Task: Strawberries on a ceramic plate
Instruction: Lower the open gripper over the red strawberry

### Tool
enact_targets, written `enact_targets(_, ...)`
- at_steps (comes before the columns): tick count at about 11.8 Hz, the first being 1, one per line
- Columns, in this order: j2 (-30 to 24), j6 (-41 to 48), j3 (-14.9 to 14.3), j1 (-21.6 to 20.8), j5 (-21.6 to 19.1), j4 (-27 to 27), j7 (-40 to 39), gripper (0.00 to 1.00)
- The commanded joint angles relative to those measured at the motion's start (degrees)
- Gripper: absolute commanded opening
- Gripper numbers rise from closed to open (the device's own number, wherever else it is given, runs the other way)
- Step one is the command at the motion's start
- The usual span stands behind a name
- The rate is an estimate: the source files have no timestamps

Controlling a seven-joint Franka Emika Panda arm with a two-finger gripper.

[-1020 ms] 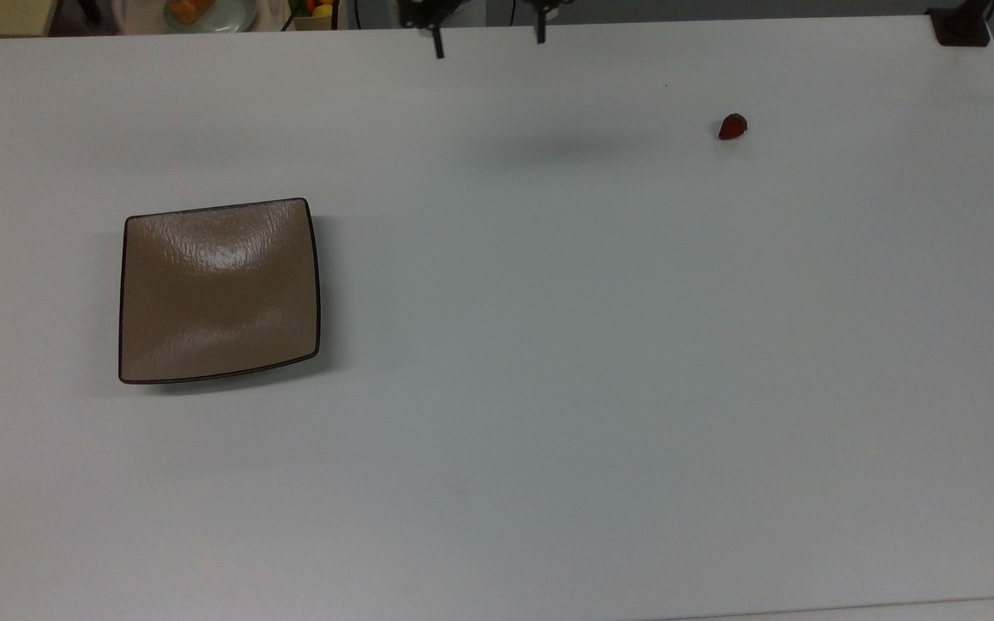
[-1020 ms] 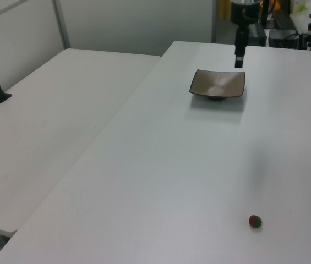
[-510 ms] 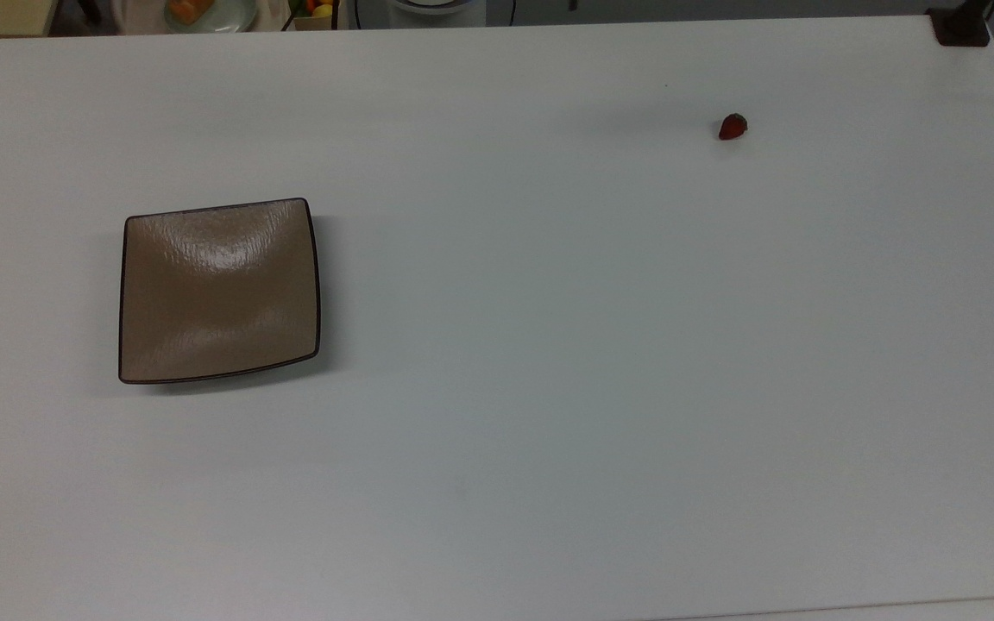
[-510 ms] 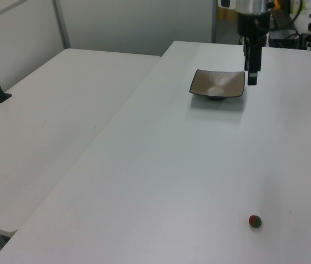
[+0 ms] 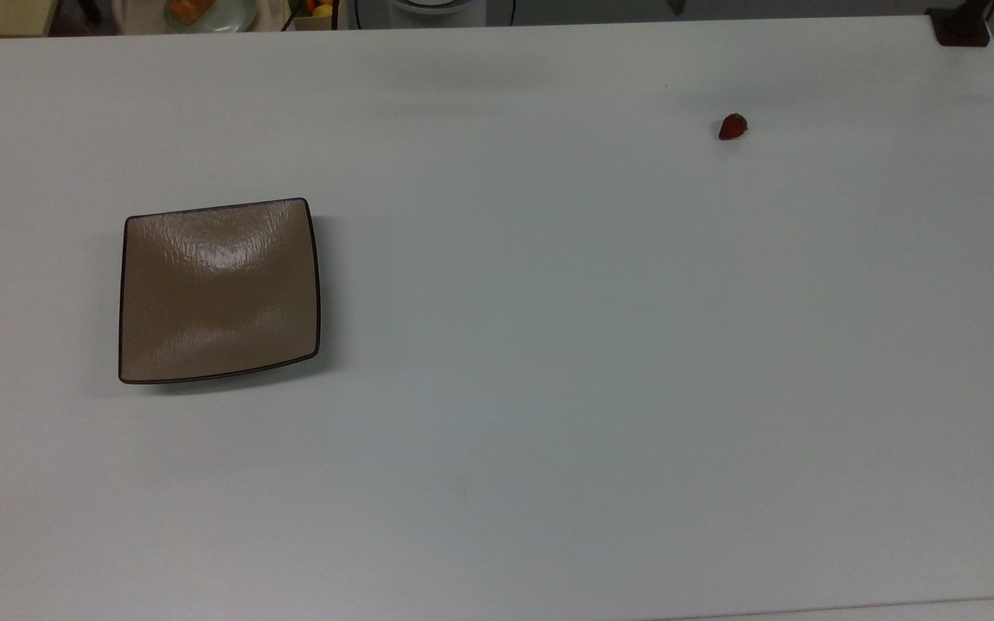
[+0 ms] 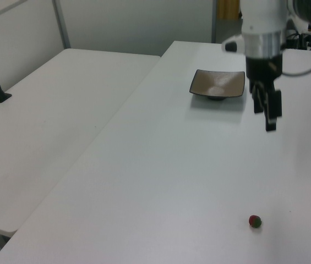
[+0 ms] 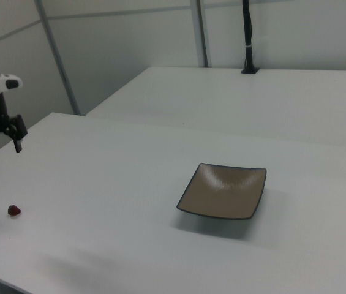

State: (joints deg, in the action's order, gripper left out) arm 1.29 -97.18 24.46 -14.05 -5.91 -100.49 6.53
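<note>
Since a second ago the black two-finger gripper [image 6: 267,113] has travelled in the left view from above the far plate toward the near end of the white table [image 5: 549,388], while fruit and plate have not stirred. In the right view its fingers [image 7: 18,146] stand spread apart, holding nothing.

At about 2 o'clock in the top view, well apart from everything, lies the small red strawberry with a dark green leafy cap [image 5: 732,127]; the square glossy tan-brown ceramic plate with a thin dark rim [image 5: 219,291] sits empty at about 9 o'clock.

My guess is that the berry is light, soft and easily bruised (it may also roll), so a gentle pinch across its red middle, away from the cap, seems best.

How the berry's cap is turned is hard to make out in the left view [image 6: 255,221] and right view [image 7: 14,210].
</note>
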Motion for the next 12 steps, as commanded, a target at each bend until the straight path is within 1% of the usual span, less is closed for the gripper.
enact_targets(1,1.34,-7.48,1.2,-1.15,-0.77,-5.14,3.04,1.0)
enact_targets(2,1.87,-9.59,1.38,-1.5,-0.77,-6.29,3.31,1.0)
enact_targets(4,4.23,-14.86,1.47,-4.13,-0.34,-8.22,7.77,1.0)
enact_targets(6,7.49,-17.51,1.47,-4.23,-0.16,-8.32,12.43,1.0)
enact_targets(9,10.57,-20.24,1.38,-4.23,0.19,-8.41,19.9,1.0)
enact_targets(12,13.2,-21.2,1.38,-4.23,0.19,-8.58,25.79,0.96)
